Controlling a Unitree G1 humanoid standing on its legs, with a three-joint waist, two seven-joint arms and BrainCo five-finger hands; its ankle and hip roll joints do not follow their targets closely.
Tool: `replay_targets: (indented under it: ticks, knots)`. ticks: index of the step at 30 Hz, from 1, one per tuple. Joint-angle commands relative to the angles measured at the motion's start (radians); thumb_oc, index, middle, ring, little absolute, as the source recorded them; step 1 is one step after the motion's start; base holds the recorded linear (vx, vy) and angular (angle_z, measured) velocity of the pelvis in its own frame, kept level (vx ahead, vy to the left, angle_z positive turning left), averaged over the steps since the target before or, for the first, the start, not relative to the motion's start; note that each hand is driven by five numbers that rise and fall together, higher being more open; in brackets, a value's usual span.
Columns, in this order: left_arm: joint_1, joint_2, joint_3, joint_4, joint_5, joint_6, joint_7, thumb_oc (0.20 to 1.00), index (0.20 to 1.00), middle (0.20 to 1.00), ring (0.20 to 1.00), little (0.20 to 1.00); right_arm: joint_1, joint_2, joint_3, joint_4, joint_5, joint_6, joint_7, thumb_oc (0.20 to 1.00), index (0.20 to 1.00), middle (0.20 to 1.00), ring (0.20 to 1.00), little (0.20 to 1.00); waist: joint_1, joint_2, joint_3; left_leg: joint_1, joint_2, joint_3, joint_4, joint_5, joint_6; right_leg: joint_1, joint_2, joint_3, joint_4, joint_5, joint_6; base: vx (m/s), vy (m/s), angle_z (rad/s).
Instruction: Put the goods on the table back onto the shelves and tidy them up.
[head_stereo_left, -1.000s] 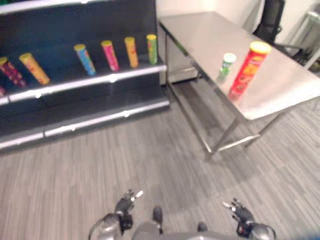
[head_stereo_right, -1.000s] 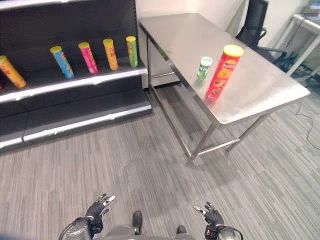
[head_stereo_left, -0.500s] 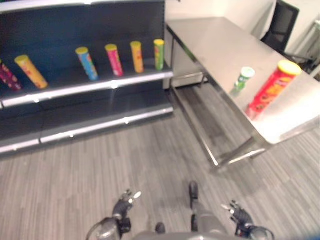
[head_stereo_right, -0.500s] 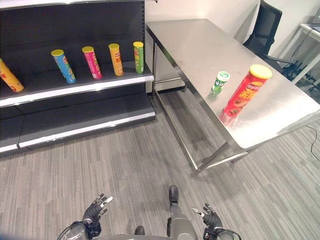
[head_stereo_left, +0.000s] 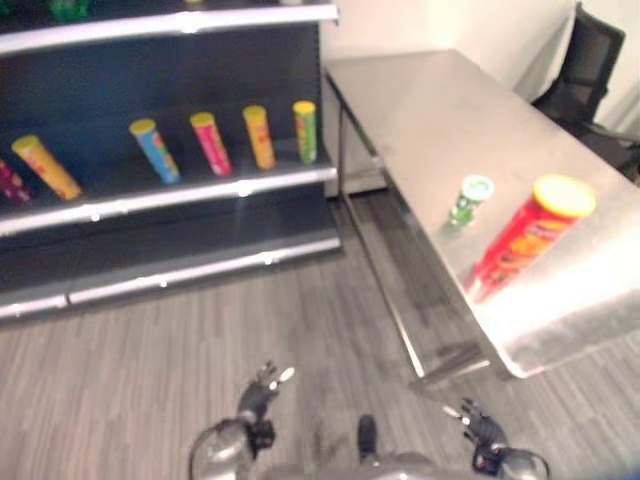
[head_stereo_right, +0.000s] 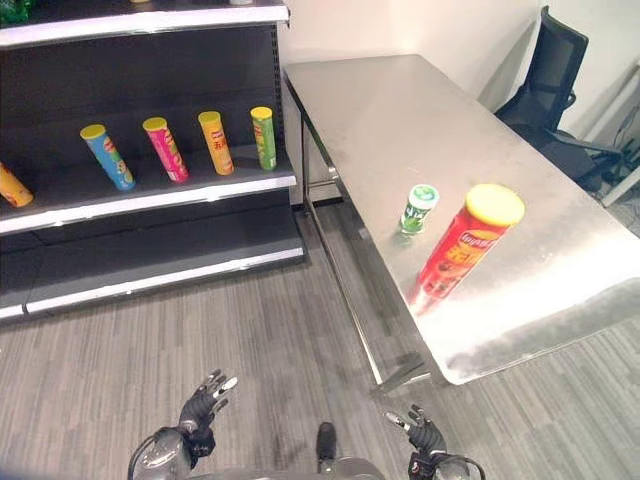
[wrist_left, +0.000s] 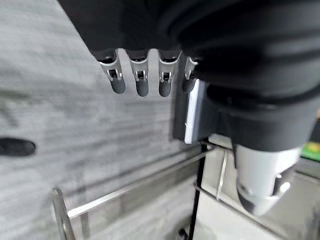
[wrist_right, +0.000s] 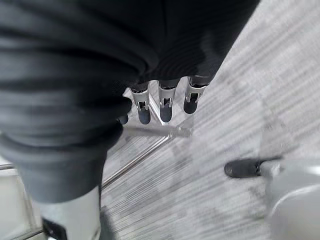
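The red can (head_stereo_right: 462, 250) and small green can (head_stereo_right: 419, 208) stand on the table (head_stereo_right: 400, 110), well apart from the shelf (head_stereo_right: 150, 195); both hands, left (head_stereo_right: 203, 408) and right (head_stereo_right: 425, 436), hang low with relaxed fingers, holding nothing; the cans look light, stiff and smooth; grasp round the middle.

Black office chair (head_stereo_right: 556, 85) standing beyond the desk's far corner; grey wood-grain plank floor (head_stereo_right: 250, 340) extending beneath; pale wall (head_stereo_right: 400, 25) rising behind.

- Left hand (head_stereo_right: 203, 405) low at about 7 o'clock in the head view, fingers relaxed, holding nothing.
- Right hand (head_stereo_right: 424, 436) low at about 5 o'clock, fingers loose and empty.
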Motion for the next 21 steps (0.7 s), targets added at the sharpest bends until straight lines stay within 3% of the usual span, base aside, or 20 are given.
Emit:
replay_targets:
  ticks: [1, 2, 3, 6, 8, 11, 12, 13, 15, 17, 19, 20, 21]
  knots:
    - [0.007, 0.030, -0.012, -0.021, -0.009, -0.028, -0.007, 1.000, 1.000, 1.000, 1.000, 1.000, -0.001, -0.006, -0.015, -0.016, 0.000, -0.030, 0.000, 1.000, 1.000, 1.000, 1.000, 1.000, 0.018, 0.044, 0.011, 0.031, 0.001, 0.018, -0.536, 0.188, 0.071, 0.016, -0.063, 0.040, -0.012, -0.004, 0.077, 0.14, 0.026, -0.29]
    - [0.008, 0.030, -0.013, -0.021, -0.009, -0.028, -0.007, 1.000, 1.000, 1.000, 1.000, 1.000, 0.000, -0.006, -0.015, -0.016, 0.000, -0.030, 0.000, 1.000, 1.000, 1.000, 1.000, 1.000, 0.024, 0.042, 0.015, 0.049, 0.001, 0.025, -0.557, 0.197, 0.070, 0.020, -0.064, 0.046, -0.012, -0.005, 0.077, 0.22, 0.072, -0.26]
    - [0.008, 0.035, -0.017, -0.021, -0.007, -0.024, -0.007, 1.000, 1.000, 1.000, 1.000, 1.000, -0.001, 0.002, -0.014, -0.013, -0.004, -0.030, 0.005, 1.000, 1.000, 1.000, 1.000, 1.000, 0.033, 0.060, 0.006, 0.035, 0.009, 0.007, -0.667, 0.222, 0.076, 0.026, -0.052, 0.054, -0.012, -0.020, 0.078, 0.11, 0.046, -0.40]
    - [0.010, 0.039, -0.027, 0.026, 0.004, -0.030, 0.003, 1.000, 1.000, 1.000, 1.000, 1.000, 0.009, 0.017, -0.046, 0.015, 0.013, -0.040, -0.003, 1.000, 1.000, 1.000, 1.000, 1.000, -0.018, 0.081, -0.034, 0.110, 0.040, 0.068, -0.687, 0.228, 0.048, 0.019, -0.055, 0.050, -0.012, -0.022, 0.063, 0.15, 0.104, -0.42]
    - [0.010, 0.038, -0.009, 0.065, 0.010, -0.043, 0.014, 1.000, 1.000, 1.000, 1.000, 1.000, 0.026, 0.029, -0.125, 0.070, 0.039, -0.046, -0.019, 1.000, 1.000, 1.000, 1.000, 1.000, -0.063, 0.093, -0.082, 0.144, 0.031, 0.092, -0.728, 0.176, 0.057, -0.005, -0.056, 0.053, -0.012, -0.028, 0.058, 0.11, 0.171, -0.22]
    - [0.011, 0.043, 0.007, 0.076, 0.012, -0.049, 0.020, 1.000, 1.000, 1.000, 1.000, 1.000, 0.046, -0.009, -0.162, 0.161, 0.029, -0.047, -0.045, 1.000, 1.000, 1.000, 1.000, 1.000, -0.077, 0.089, -0.095, 0.155, 0.020, 0.100, -0.728, 0.164, 0.061, -0.016, -0.058, 0.052, -0.012, -0.028, 0.058, 0.03, 0.077, -0.15]
    - [0.014, 0.057, 0.033, 0.075, 0.013, -0.052, 0.016, 1.000, 1.000, 1.000, 1.000, 1.000, 0.085, -0.080, -0.230, 0.215, 0.039, -0.044, -0.072, 1.000, 1.000, 1.000, 1.000, 1.000, -0.091, 0.081, -0.106, 0.163, 0.011, 0.108, -0.728, 0.157, 0.063, -0.019, -0.065, 0.045, -0.012, -0.026, 0.060, 0.03, 0.036, -0.16]
    - [0.014, 0.056, 0.032, 0.075, 0.013, -0.052, 0.016, 1.000, 1.000, 1.000, 1.000, 1.000, 0.084, -0.081, -0.231, 0.216, 0.039, -0.045, -0.071, 1.000, 1.000, 1.000, 1.000, 1.000, -0.091, 0.082, -0.106, 0.164, 0.011, 0.108, -0.728, 0.157, 0.063, -0.019, -0.065, 0.046, -0.012, -0.026, 0.060, 0.07, 0.063, -0.23]
    - [0.036, 0.074, 0.064, 0.059, 0.009, -0.052, 0.002, 1.000, 1.000, 1.000, 1.000, 1.000, 0.199, -0.255, -0.430, 0.296, 0.095, -0.033, -0.126, 1.000, 1.000, 1.000, 1.000, 1.000, -0.115, 0.073, -0.118, 0.186, 0.007, 0.118, -0.728, 0.154, 0.064, -0.008, -0.067, 0.039, -0.012, -0.024, 0.065, 0.08, 0.046, -0.16]
    - [0.045, 0.068, 0.072, 0.062, 0.011, -0.052, -0.010, 1.000, 1.000, 1.000, 1.000, 1.000, 0.260, -0.350, -0.593, 0.320, 0.149, -0.025, -0.141, 1.000, 1.000, 1.000, 1.000, 1.000, -0.130, 0.066, -0.132, 0.196, 0.004, 0.122, -0.728, 0.150, 0.064, -0.002, -0.070, 0.032, -0.012, -0.022, 0.069, 0.08, 0.040, 0.06]
    - [0.051, 0.049, 0.076, 0.055, 0.029, -0.049, -0.015, 1.000, 1.000, 1.000, 1.000, 1.000, 0.339, -0.529, -0.810, 0.323, 0.201, -0.026, -0.176, 1.000, 1.000, 1.000, 1.000, 1.000, -0.152, 0.066, -0.145, 0.204, 0.003, 0.127, -0.728, 0.147, 0.062, 0.004, -0.075, 0.022, -0.012, -0.022, 0.075, 0.08, 0.054, 0.01]
    - [0.056, 0.039, 0.068, 0.053, 0.036, -0.049, -0.015, 1.000, 1.000, 1.000, 1.000, 1.000, 0.347, -0.561, -0.811, 0.287, 0.188, -0.024, -0.197, 1.000, 1.000, 1.000, 1.000, 1.000, -0.157, 0.067, -0.151, 0.202, 0.002, 0.129, -0.728, 0.148, 0.062, 0.001, -0.077, 0.019, -0.012, -0.019, 0.077, 0.08, 0.084, 0.00]
    - [0.051, 0.026, 0.070, 0.067, 0.047, -0.045, -0.012, 1.000, 1.000, 1.000, 1.000, 1.000, 0.335, -0.552, -0.883, -0.093, 0.180, -0.004, -0.238, 1.000, 1.000, 1.000, 1.000, 1.000, -0.177, 0.074, -0.152, 0.210, 0.002, 0.137, -0.728, 0.143, 0.061, 0.002, -0.079, 0.016, -0.012, -0.016, 0.082, 0.05, 0.069, 0.01]
